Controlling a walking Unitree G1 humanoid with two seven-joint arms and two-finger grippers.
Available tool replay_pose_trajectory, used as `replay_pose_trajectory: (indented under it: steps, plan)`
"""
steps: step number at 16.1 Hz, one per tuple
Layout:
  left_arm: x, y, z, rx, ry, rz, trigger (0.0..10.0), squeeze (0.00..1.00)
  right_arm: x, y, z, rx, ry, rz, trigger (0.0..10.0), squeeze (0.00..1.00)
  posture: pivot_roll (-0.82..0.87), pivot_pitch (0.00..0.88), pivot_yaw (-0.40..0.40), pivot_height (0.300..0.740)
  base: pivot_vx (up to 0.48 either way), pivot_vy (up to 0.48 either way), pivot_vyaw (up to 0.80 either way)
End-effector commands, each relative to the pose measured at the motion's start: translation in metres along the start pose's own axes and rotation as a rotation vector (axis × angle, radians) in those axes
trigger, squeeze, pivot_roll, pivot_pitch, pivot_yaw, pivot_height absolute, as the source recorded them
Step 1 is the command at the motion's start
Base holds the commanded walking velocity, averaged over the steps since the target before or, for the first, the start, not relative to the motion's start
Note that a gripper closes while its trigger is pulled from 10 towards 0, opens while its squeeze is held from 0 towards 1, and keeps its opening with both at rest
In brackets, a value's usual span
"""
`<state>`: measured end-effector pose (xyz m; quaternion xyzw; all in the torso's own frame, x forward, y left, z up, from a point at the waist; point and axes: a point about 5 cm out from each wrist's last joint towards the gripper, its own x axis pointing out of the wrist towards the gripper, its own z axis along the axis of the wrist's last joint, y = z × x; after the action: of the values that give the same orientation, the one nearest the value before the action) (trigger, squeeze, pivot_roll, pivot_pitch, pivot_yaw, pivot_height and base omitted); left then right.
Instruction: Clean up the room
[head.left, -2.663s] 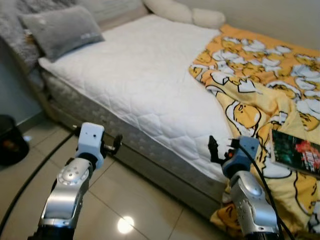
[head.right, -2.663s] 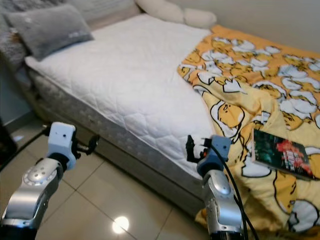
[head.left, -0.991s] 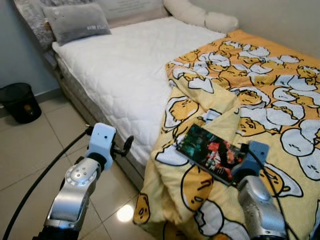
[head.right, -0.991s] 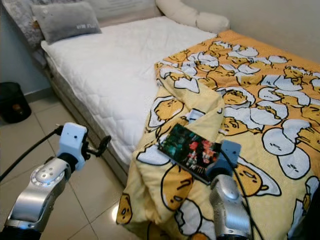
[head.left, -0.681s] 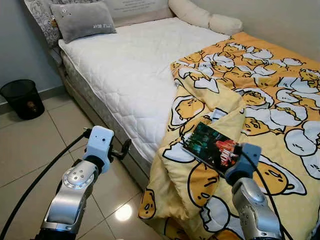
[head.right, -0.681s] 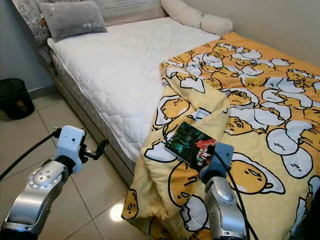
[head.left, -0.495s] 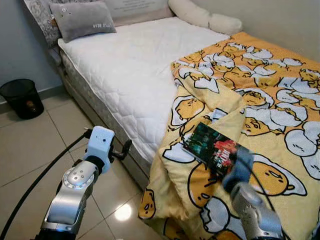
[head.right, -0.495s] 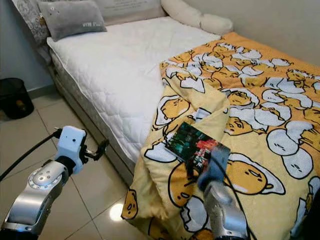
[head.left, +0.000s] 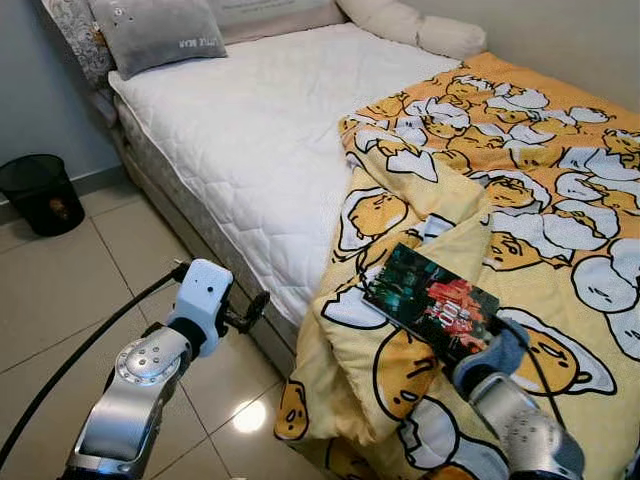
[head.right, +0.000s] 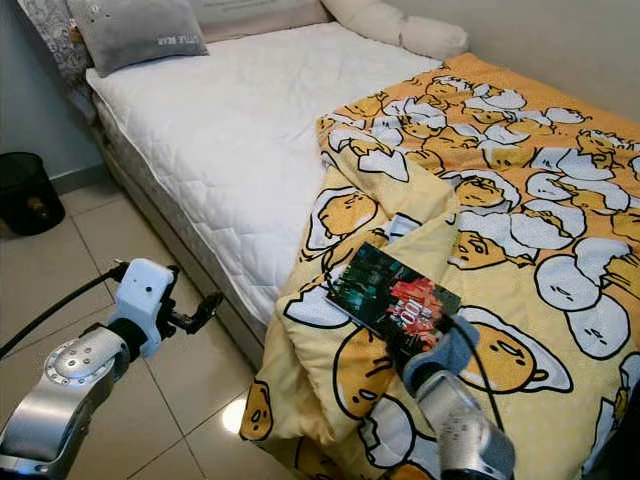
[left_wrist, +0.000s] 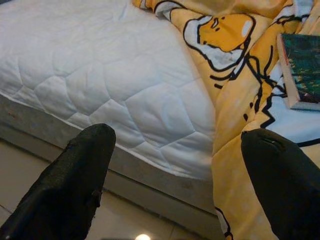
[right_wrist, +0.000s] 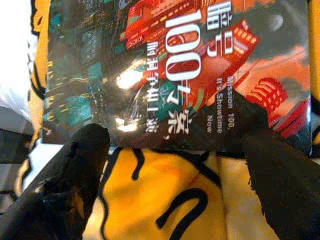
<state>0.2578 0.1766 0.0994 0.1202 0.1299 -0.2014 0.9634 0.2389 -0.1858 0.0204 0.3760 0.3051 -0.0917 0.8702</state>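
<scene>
Right gripper, fingers apart, sits just short of the book; advise straddling its near edge squarely before closing.

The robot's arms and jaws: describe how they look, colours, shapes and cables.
Both arms are rounded silver metal. The left arm ends in a boxy white wrist block, with a black cable trailing from it to the floor. The right arm has a pale blue wrist block and a thin black cable over it. Each gripper, left and right, has two long, matte black fingers with rounded tips.
</scene>
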Motion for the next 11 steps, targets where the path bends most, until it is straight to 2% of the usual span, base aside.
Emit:
replay_pose_trajectory:
  steps: [1,2,3,5,6,8,9,10,11]
  plan:
    - [-0.002,-0.002,0.002,0.006,-0.004,-0.034,10.0,0.19,-0.005,0.002,0.001,0.022,0.025,0.026,10.0,0.0,0.01,0.0,-0.04,0.74,0.0,0.0,0.0]
    - [-0.003,-0.002,0.002,0.019,0.0,-0.071,10.0,0.18,-0.011,0.007,0.001,0.01,0.048,0.099,10.0,0.0,0.02,0.0,-0.045,0.74,0.0,0.0,0.0]
    - [-0.003,-0.002,0.002,0.019,0.0,-0.071,10.0,0.18,-0.011,0.007,0.001,0.01,0.048,0.099,10.0,0.0,0.02,0.0,-0.045,0.74,0.0,0.0,0.0]
    - [-0.003,-0.003,0.002,0.039,0.004,-0.145,10.0,0.14,-0.018,0.0,0.001,-0.003,0.074,0.106,10.0,0.0,0.01,0.0,-0.044,0.74,0.0,0.0,0.0]
    - [-0.004,-0.005,0.001,0.068,0.013,-0.229,10.0,0.13,-0.022,-0.009,0.001,-0.004,0.066,0.076,10.0,0.0,-0.01,0.0,-0.028,0.74,0.0,0.0,0.0]
    - [-0.003,-0.007,0.003,0.084,0.023,-0.321,10.0,0.13,-0.022,-0.011,0.0,0.05,0.049,0.08,10.0,0.0,-0.02,0.0,-0.008,0.74,0.0,0.0,0.0]
    - [-0.002,-0.01,0.006,0.078,0.021,-0.382,10.0,0.13,-0.019,-0.01,-0.003,0.058,0.053,0.077,10.0,0.0,-0.04,0.0,0.014,0.74,0.0,0.0,0.0]
    - [0.0,-0.016,0.01,0.077,0.035,-0.524,10.0,0.13,-0.008,-0.012,-0.011,0.037,0.075,0.044,10.0,0.0,-0.05,0.0,0.031,0.74,0.0,0.0,0.0]
    - [0.0,-0.017,0.01,0.087,0.05,-0.575,10.0,0.13,-0.004,-0.013,-0.012,0.03,0.075,0.028,10.0,0.0,-0.05,0.0,0.033,0.74,0.0,0.0,0.0]
